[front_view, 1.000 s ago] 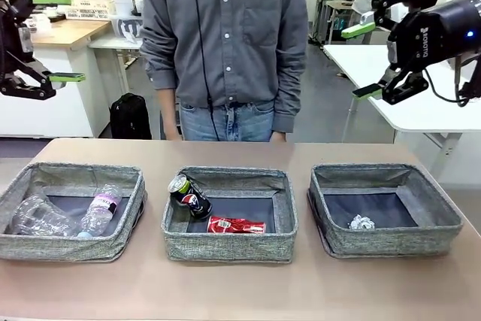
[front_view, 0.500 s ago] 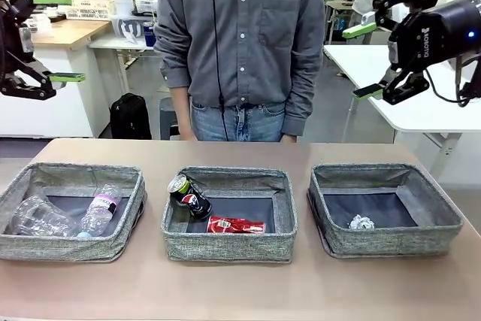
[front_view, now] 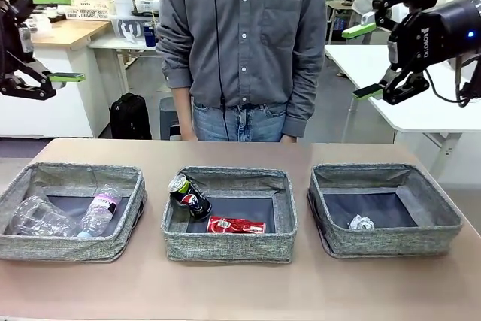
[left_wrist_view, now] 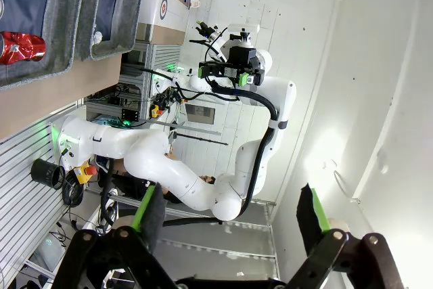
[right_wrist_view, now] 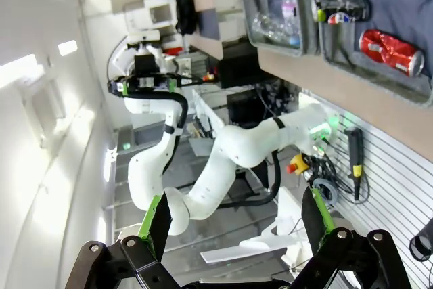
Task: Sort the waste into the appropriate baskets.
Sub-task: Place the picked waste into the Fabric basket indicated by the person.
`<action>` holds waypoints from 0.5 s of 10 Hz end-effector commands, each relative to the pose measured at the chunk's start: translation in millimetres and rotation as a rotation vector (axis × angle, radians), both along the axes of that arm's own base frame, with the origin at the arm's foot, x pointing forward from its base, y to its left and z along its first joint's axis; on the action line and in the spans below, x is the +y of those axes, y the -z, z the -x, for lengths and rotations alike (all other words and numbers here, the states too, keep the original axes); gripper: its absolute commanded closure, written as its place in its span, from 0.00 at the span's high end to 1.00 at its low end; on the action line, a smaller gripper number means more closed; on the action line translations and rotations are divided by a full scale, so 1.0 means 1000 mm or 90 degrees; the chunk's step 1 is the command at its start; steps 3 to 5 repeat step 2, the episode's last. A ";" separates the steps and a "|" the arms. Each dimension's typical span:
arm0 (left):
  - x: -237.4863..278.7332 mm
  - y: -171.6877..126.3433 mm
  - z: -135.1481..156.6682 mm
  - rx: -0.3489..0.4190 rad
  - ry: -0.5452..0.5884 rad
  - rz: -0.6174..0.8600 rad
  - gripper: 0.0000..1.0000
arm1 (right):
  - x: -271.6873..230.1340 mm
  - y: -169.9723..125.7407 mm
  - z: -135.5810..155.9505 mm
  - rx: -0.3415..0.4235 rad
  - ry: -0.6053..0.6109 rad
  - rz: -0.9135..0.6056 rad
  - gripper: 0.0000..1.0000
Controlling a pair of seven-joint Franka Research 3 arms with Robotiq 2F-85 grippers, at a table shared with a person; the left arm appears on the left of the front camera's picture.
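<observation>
Waste looks fully sorted, judging from how things lie. Left grey woven fabric basket (front_view: 73,214) holds two clear crushed plastic bottles (front_view: 68,216), one with a purple label. Middle grey woven fabric basket (front_view: 229,214) holds the dark can with green top (front_view: 189,194), leaning in its far-left corner, and the crushed red soda can (front_view: 235,225) lying near the front wall. Right grey woven fabric basket (front_view: 383,208) holds the crumpled white-silver paper ball (front_view: 361,222) alone on its dark bottom. Light brown tabletop (front_view: 240,291) around the baskets carries no loose litter that I can see, so nothing seems left to pick. Left gripper (front_view: 46,39) is raised high at the left edge, jaws spread wide, empty. Right gripper (front_view: 363,59) is raised high at the right, also spread wide and empty; both sit well apart from the baskets. Person in a grey button shirt (front_view: 240,35) stands at the far side, hands low behind the table edge, touching nothing. Likely only retreat or end of run remains.
</observation>
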State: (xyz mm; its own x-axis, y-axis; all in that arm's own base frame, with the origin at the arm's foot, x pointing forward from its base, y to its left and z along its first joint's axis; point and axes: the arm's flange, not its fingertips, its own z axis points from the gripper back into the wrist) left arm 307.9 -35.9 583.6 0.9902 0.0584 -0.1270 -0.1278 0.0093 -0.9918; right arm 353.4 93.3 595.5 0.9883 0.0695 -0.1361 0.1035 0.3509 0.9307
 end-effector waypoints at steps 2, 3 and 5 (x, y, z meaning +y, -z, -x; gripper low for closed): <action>0.001 -0.002 0.002 0.001 0.006 -0.002 1.00 | 0.001 -0.005 -0.001 0.006 0.000 -0.011 1.00; 0.001 -0.002 0.002 0.001 0.006 -0.002 1.00 | 0.001 -0.005 -0.001 0.006 0.000 -0.011 1.00; 0.001 -0.002 0.002 0.001 0.006 -0.002 1.00 | 0.001 -0.005 -0.001 0.006 0.000 -0.011 1.00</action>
